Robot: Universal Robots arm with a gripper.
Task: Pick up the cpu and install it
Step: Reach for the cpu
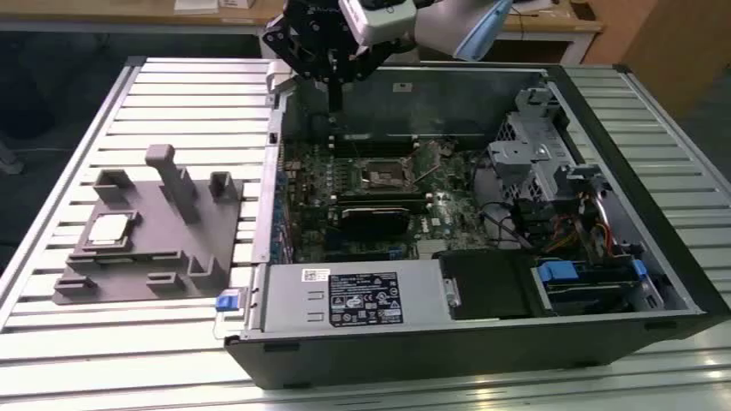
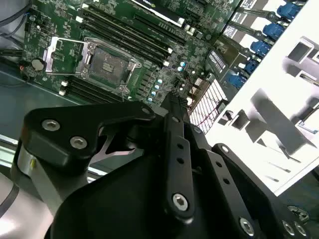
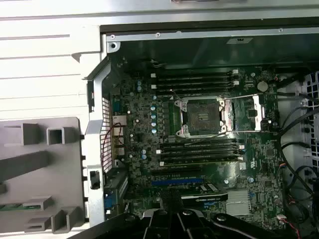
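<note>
The cpu point(image 1: 109, 229) lies flat, silvery top up, in a shallow seat on the grey fixture point(image 1: 149, 270). It is well apart from the fingers point(image 1: 335, 96), off toward the exterior view's left and nearer that camera. The low walls of the seat, I judge, keep the chip square and in a known spot so it can be taken from above. It has not yet been picked up.

Next across, the gripper point(image 1: 335, 110) hangs over the far corner of the open computer case point(image 1: 457, 351). Its fingers are drawn together into one narrow stem with nothing between them.

Lower than the fingers and toward the exterior view's right, the socket point(image 1: 383, 174) sits in the middle of the motherboard point(image 3: 149, 149). In both wrist views it looks empty. Its retention frame point(image 3: 242, 114) is swung open just beside it, which leaves the contact field bare, ready to receive the chip. The case lies on its side on the slatted table point(image 1: 171, 103), so the board faces upward toward the fingers. Farthest from the fingers, at the exterior view's right, stand the metal drive bays point(image 1: 549, 171).
</note>
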